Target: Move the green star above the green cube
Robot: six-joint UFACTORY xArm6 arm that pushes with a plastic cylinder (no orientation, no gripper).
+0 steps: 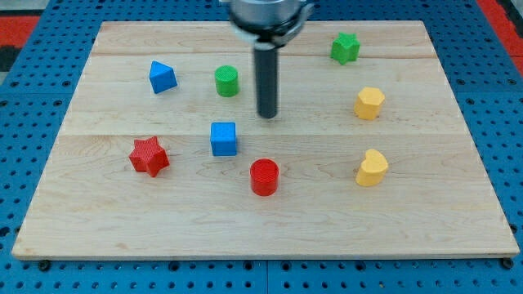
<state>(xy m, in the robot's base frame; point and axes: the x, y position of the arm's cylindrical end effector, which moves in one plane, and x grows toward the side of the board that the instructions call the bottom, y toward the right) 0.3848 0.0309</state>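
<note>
The rod's tip (267,116) touches no block on the pale wooden board (425,212), laid on blue pegboard (49,33); green cylinder (227,81) view-left, green star (345,47) upper-right.

Board (270,208): pale wood, visible grain, plank seams, matt, smooth. Surround: blue pegboard (33,98), looks plastic, regular hole grid, slight sheen. Rod (266,77): dark, smooth, semi-gloss, metal or plastic, can't tell; my tip (267,117) same finish. Blocks look like plastic, matt, fine ribbed texture on sides: green star (346,47), green cylinder (227,81), blue cube (223,138), red star (149,156), red cylinder (264,176), yellow blocks (369,103) & (372,167).
</note>
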